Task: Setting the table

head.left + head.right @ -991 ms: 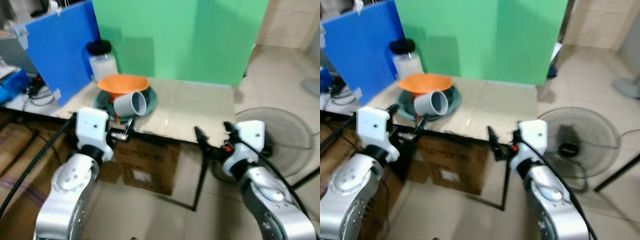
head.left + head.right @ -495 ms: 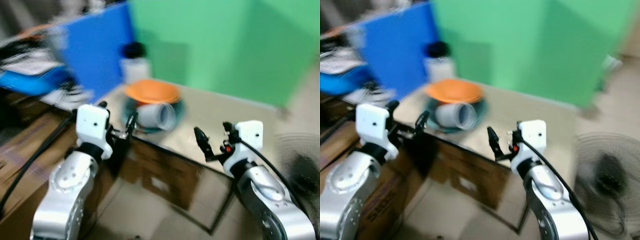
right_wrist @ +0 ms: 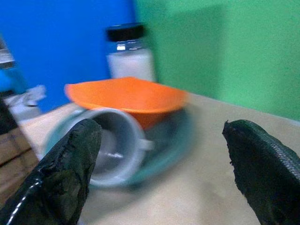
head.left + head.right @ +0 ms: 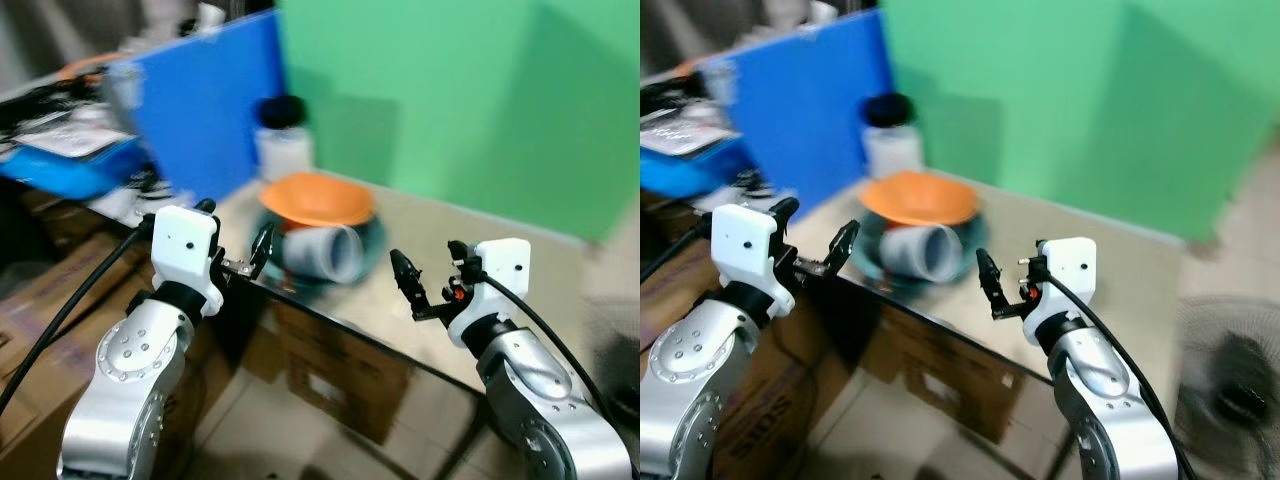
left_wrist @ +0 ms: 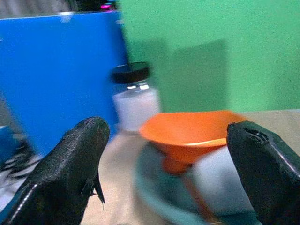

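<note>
On the beige table (image 4: 425, 215) a teal plate (image 4: 376, 238) carries an orange bowl (image 4: 318, 198) and a grey cup (image 4: 325, 250) lying on its side, its mouth toward me. My left gripper (image 4: 233, 226) is open, held just short of the table's front edge, to the left of the plate. My right gripper (image 4: 425, 262) is open too, over the front edge to the right of the cup. In the left wrist view the fingers (image 5: 70, 164) frame the bowl (image 5: 192, 129). Bowl (image 3: 126, 96) and cup (image 3: 115, 140) sit between the fingers (image 3: 260, 159) in the right wrist view.
A white jar with a black lid (image 4: 283, 140) stands behind the plate. A blue board (image 4: 200, 100) and a green board (image 4: 450, 100) rise behind the table. Cardboard boxes (image 4: 335, 370) sit under it. A floor fan (image 4: 1230, 385) stands to the right. Clutter lies far left.
The camera has swung and come nearer, so the plate stack sits closer to centre and looks larger. Both grippers stay open, and the dishes have not moved on the table.
</note>
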